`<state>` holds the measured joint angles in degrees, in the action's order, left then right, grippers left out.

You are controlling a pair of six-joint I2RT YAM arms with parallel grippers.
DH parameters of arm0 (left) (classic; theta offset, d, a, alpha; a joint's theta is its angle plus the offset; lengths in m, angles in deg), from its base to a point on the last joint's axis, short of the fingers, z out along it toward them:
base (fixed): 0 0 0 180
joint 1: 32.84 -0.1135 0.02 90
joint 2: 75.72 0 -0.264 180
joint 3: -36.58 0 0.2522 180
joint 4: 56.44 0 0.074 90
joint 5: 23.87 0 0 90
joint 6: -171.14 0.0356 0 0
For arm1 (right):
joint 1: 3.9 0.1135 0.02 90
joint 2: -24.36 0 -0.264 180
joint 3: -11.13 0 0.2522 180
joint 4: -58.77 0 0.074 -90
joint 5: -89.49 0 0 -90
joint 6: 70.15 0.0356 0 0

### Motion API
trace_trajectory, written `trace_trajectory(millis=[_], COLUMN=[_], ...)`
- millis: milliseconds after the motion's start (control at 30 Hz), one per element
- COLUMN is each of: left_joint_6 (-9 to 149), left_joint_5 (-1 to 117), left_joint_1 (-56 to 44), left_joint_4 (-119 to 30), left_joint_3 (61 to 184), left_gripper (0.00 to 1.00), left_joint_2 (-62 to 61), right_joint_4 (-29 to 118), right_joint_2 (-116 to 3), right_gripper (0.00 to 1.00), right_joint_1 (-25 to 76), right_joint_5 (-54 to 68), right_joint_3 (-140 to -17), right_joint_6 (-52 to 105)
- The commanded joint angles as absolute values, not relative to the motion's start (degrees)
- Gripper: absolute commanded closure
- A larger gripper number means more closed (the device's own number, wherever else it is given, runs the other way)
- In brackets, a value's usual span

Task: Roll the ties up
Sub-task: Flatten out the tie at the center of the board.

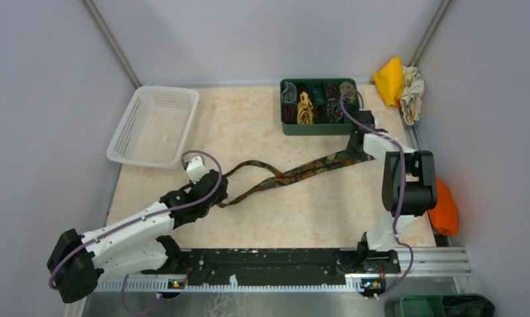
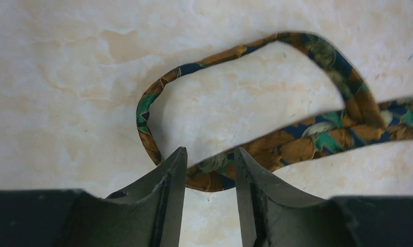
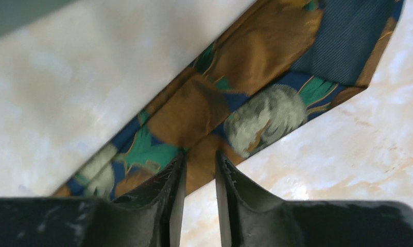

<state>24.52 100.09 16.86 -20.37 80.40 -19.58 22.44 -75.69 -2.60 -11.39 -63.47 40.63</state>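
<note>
A dark brown tie with orange-gold and teal blotches [image 1: 295,175] lies slantwise across the table, looped at its narrow left end. My left gripper [image 1: 219,197] is low over that loop. In the left wrist view its jaws [image 2: 209,152] stand apart, with the tie's bend [image 2: 214,175] lying between the tips. My right gripper [image 1: 355,150] is at the tie's wide end. In the right wrist view its jaws [image 3: 200,154] stand a narrow gap apart, with the tips down on the wide end [image 3: 256,56]. Nothing is clamped between them.
A green bin [image 1: 318,130] at the back holds several rolled ties, one of them gold [image 1: 306,105]. A white basket [image 1: 153,125] stands at the back left. Yellow and white cloths [image 1: 400,82] and an orange cloth [image 1: 444,211] lie off the right edge. A black rail [image 1: 269,264] runs along the front.
</note>
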Motion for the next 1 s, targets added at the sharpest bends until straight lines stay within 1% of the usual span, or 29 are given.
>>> trace_trajectory(millis=[0,33,100,167,200,300,433,533,567,600,667,733,833,967], left_joint_6=[16.4,16.0,16.6,18.9,20.1,23.2,27.0,28.5,29.2,29.9,30.8,30.9,30.8,29.0], left_joint_5=[110.0,110.9,110.8,109.2,108.1,105.5,105.3,104.0,103.6,103.3,102.6,102.4,101.6,101.5], left_joint_1=[16.1,15.7,14.1,11.7,10.1,6.0,3.8,3.3,3.3,3.3,3.2,3.3,3.1,3.2], left_joint_4=[-7.7,-6.8,-7.2,-10.0,-11.4,-16.1,-22.2,-24.9,-25.9,-26.8,-27.9,-27.9,-27.1,-24.3], left_joint_3=[86.9,87.7,88.7,88.8,88.8,88.1,87.0,87.2,87.1,86.9,86.7,86.5,86.5,86.8], left_gripper=[0.45,0.39,0.33,0.3,0.29,0.3,0.32,0.36,0.39,0.45,0.6,0.7,0.74,0.74], left_joint_2=[-19.2,-18.5,-16.9,-14.6,-13.2,-8.5,-2.7,-0.1,0.6,1.1,2.0,2.8,4.4,6.1], right_joint_4=[22.9,23.4,24.6,25.4,25.7,27.7,28.6,29.9,30.1,30.3,30.6,31.2,31.5,31.0], right_joint_2=[-67.0,-65.6,-63.1,-61.2,-60.5,-59.8,-60.6,-60.4,-60.3,-60.2,-59.9,-59.6,-59.2,-58.5], right_gripper=[0.68,0.66,0.66,0.66,0.65,0.65,0.65,0.65,0.65,0.65,0.65,0.65,0.65,0.65], right_joint_1=[1.2,2.2,4.1,6.5,7.5,9.7,11.8,12.0,12.0,12.0,12.0,12.0,12.3,13.0], right_joint_5=[-3.8,-2.5,-0.9,-0.8,-0.8,5.4,8.3,9.8,9.8,9.8,10.0,11.1,12.2,12.4], right_joint_3=[-61.3,-60.8,-59.7,-59.4,-59.5,-60.2,-61.0,-60.5,-60.3,-60.1,-59.9,-59.7,-59.8,-60.0], right_joint_6=[39.4,39.5,39.7,39.4,39.2,37.7,38.1,38.7,38.9,39.1,39.5,39.9,40.3,40.3])
